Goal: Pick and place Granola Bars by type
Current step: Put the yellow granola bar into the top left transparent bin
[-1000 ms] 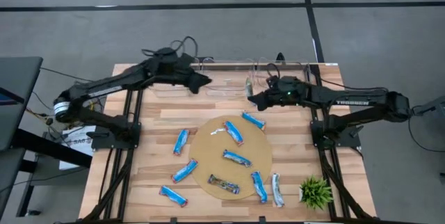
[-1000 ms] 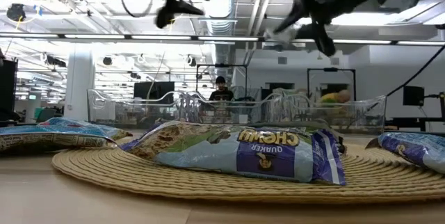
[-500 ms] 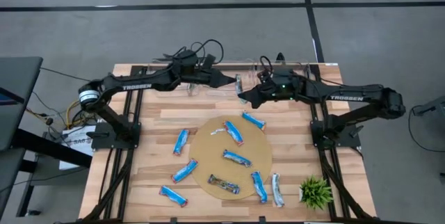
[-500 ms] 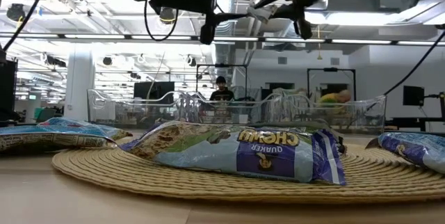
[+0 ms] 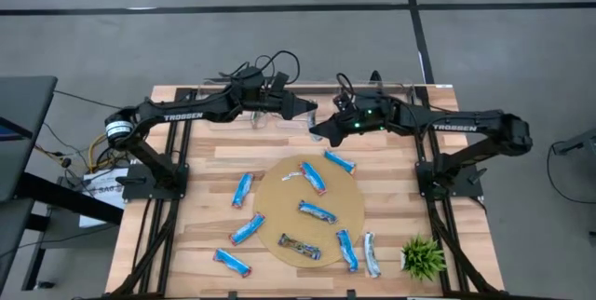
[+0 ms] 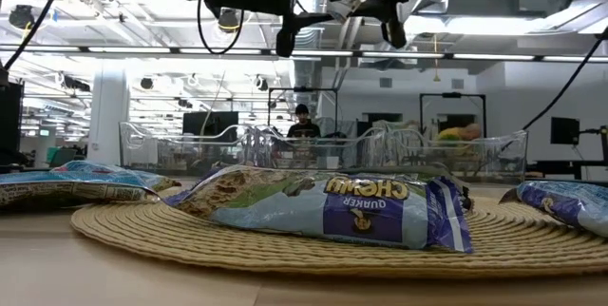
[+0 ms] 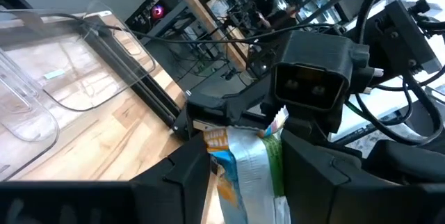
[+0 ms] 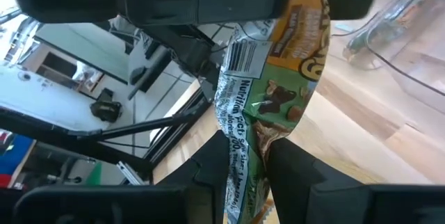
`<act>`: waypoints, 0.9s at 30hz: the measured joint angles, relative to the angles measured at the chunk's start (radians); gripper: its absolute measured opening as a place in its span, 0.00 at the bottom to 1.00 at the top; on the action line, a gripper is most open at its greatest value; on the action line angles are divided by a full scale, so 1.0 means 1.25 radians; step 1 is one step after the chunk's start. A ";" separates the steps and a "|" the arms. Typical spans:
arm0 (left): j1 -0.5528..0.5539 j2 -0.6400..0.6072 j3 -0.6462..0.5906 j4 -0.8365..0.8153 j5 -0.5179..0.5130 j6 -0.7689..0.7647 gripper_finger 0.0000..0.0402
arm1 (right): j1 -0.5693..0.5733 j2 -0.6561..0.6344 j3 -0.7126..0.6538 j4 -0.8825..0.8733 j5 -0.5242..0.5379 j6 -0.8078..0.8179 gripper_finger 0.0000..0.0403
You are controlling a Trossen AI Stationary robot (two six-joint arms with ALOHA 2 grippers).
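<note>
My right gripper (image 5: 317, 132) hangs high over the far middle of the table, shut on a silvery-green granola bar (image 8: 252, 106). My left gripper (image 5: 311, 110) faces it, open. Its fingers (image 7: 186, 177) stand on either side of the bar's free end (image 7: 245, 156); whether they touch it, I cannot tell. Blue bars (image 5: 314, 177) and a dark brown bar (image 5: 300, 247) lie flat on a round woven mat (image 5: 279, 197). More blue bars (image 5: 242, 189) lie on the wood to the mat's left. A silvery bar (image 5: 372, 253) lies at its near right. My right gripper pinches the silvery-green bar's lower end (image 8: 245, 156) between its two fingers (image 8: 211, 168). The bar is lifted clear of the table and reaches from these fingers toward my left gripper.
A clear plastic tray (image 5: 279, 118) with compartments runs along the table's far edge, below both grippers. A small green plant (image 5: 424, 258) stands at the near right corner. Bare wood shows between the tray and the mat. A person (image 6: 301, 124) sits in the room beyond.
My left gripper has swung toward the table's right, over the tray. My right gripper has carried the bar toward the table's left, and the two have met. The bar's free end now lies between my left gripper's fingers.
</note>
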 joint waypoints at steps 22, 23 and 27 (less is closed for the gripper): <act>0.012 -0.010 0.001 -0.204 -0.078 0.174 0.11 | -0.005 -0.003 0.000 -0.205 0.213 -0.063 0.26; 0.016 -0.016 0.001 -0.249 -0.098 0.193 0.10 | -0.005 -0.003 -0.002 -0.224 0.234 -0.063 0.27; 0.039 -0.031 0.001 -0.361 -0.181 0.246 0.10 | -0.006 -0.002 -0.002 -0.273 0.283 -0.066 0.32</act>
